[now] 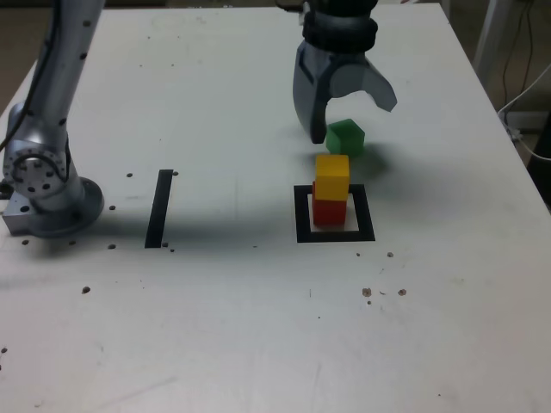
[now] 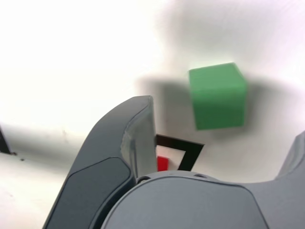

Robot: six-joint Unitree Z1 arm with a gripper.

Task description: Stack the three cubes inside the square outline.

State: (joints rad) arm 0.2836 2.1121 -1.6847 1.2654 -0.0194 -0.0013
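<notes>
Above green cube (image 1: pixel 345 137), jaws spread, empty

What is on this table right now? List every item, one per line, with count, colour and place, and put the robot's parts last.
red cube: one, red, inside the square outline, bottom of the stack.
yellow cube: one, yellow, on top of the red cube.
green cube: one, green, on the table behind the outline, below the open gripper's fingers.
square outline: one, black tape with white centre, right of middle in the exterior view.
tape strip: one, black, straight, left of the outline in the exterior view.
table: one, white, with small dark specks.
cables: white, at the exterior view's right edge.
arm base: one, silver, at the exterior view's left.
gripper: one, dark grey, open, above the green cube.
</notes>
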